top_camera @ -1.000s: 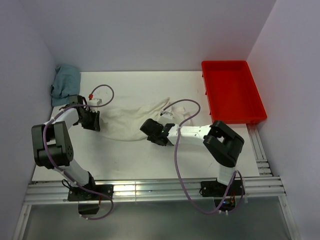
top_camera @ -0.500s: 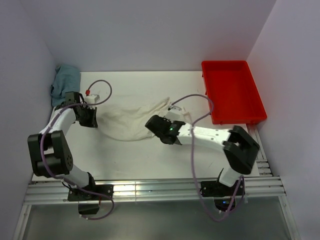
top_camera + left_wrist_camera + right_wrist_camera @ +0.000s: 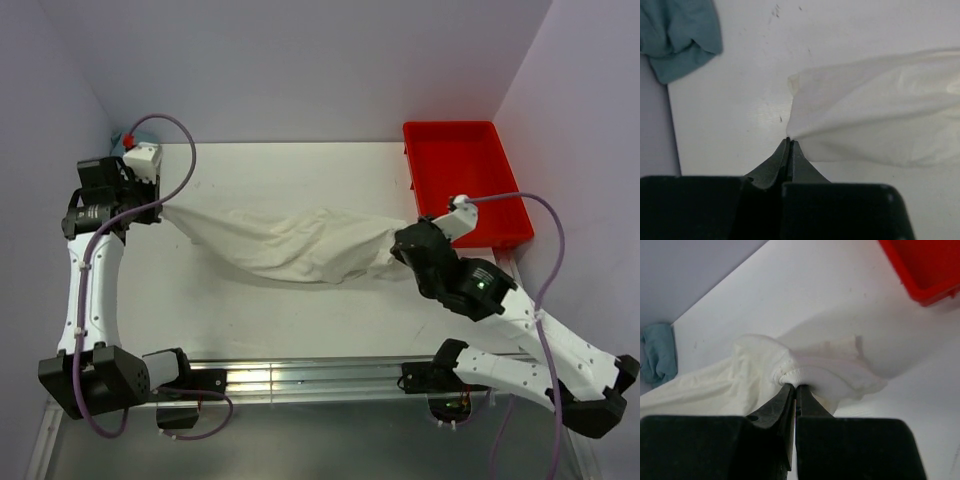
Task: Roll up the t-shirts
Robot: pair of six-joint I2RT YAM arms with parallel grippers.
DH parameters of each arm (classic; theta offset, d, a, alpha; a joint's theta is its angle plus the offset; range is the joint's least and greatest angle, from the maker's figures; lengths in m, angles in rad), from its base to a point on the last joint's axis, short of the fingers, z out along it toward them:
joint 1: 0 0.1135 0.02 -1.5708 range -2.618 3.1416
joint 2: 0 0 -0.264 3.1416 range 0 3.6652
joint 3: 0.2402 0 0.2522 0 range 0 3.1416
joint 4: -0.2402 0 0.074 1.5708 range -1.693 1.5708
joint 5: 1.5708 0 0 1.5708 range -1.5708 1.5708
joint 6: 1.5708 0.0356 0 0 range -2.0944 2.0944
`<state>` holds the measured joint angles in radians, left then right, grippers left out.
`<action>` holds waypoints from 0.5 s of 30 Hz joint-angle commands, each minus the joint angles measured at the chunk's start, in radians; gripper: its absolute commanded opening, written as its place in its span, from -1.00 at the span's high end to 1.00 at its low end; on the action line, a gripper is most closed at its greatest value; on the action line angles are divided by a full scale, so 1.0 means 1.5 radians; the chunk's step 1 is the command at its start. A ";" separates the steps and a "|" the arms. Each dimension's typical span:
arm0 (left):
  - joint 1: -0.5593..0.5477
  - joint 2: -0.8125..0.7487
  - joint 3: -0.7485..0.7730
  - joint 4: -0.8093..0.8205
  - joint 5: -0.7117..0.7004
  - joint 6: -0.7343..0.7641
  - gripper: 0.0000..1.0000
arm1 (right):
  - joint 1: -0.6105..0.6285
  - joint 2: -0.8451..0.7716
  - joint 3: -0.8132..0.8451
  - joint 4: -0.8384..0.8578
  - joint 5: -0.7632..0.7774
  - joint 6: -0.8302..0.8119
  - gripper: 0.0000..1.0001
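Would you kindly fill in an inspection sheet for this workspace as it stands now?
Surface: white table, a few small dark marks.
Job's things: one cream t-shirt, drawn out between both pincers, not rolled.
Clutter: teal cloth at far-left corner; red tray far right, nothing seen inside.
Grippers: left pincer shut on the t-shirt's end; right pincer shut on its bunched other end.
Cables: purple cables loop off both arms.
Surroundings: pale walls.

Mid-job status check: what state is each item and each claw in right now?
cream t-shirt: stretched out between both claws, wrinkled, not yet rolled.
left claw: shut on one end of the cream t-shirt.
right claw: shut on the bunched other end.
teal cloth: crumpled at the table's far left corner, untouched.
red bin: upright, empty.
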<state>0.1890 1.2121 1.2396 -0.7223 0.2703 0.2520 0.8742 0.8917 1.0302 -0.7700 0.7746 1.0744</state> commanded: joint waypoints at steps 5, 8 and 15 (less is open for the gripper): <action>0.043 -0.001 0.099 -0.036 -0.035 -0.002 0.99 | -0.162 -0.084 0.081 -0.032 0.012 -0.147 1.00; 0.059 0.038 0.113 -0.060 -0.013 0.010 0.99 | -0.259 -0.036 0.116 0.010 -0.060 -0.225 1.00; 0.061 0.177 0.114 -0.068 0.047 0.016 0.99 | -0.328 0.242 0.166 0.105 -0.215 -0.291 1.00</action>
<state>0.2764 1.4082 1.3869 -0.8059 0.2893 0.2535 0.3977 1.1053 1.2636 -0.6937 0.5747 0.7162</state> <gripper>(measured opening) 0.012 0.017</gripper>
